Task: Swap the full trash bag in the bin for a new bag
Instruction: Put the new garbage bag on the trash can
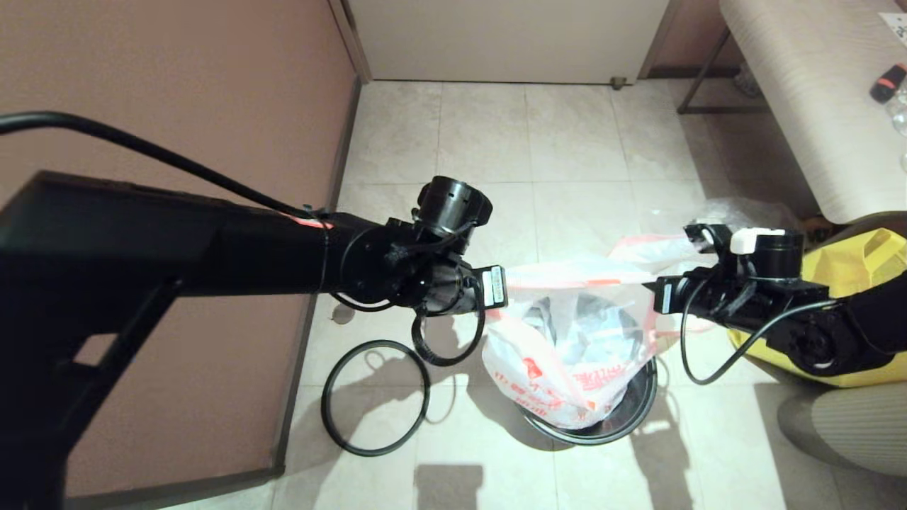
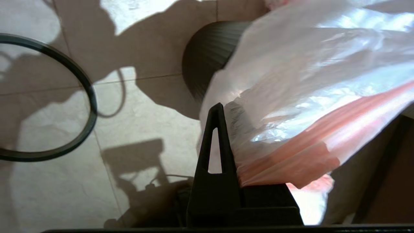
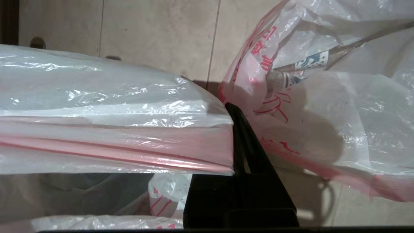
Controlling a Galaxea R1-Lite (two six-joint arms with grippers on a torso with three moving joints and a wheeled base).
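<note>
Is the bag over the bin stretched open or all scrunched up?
Stretched open: the new bag has its pink rim pulled taut between the left gripper and right gripper above the bin.

The new bag (image 1: 567, 333) hangs over the bin (image 1: 623, 418), its lower part inside. The left gripper (image 1: 504, 285) is at its left rim, the right gripper (image 1: 653, 296) at its right. The full trash bag (image 1: 716, 219) lies behind the right gripper. A loose ring (image 1: 375, 398) lies on the floor left of the bin.
</note>
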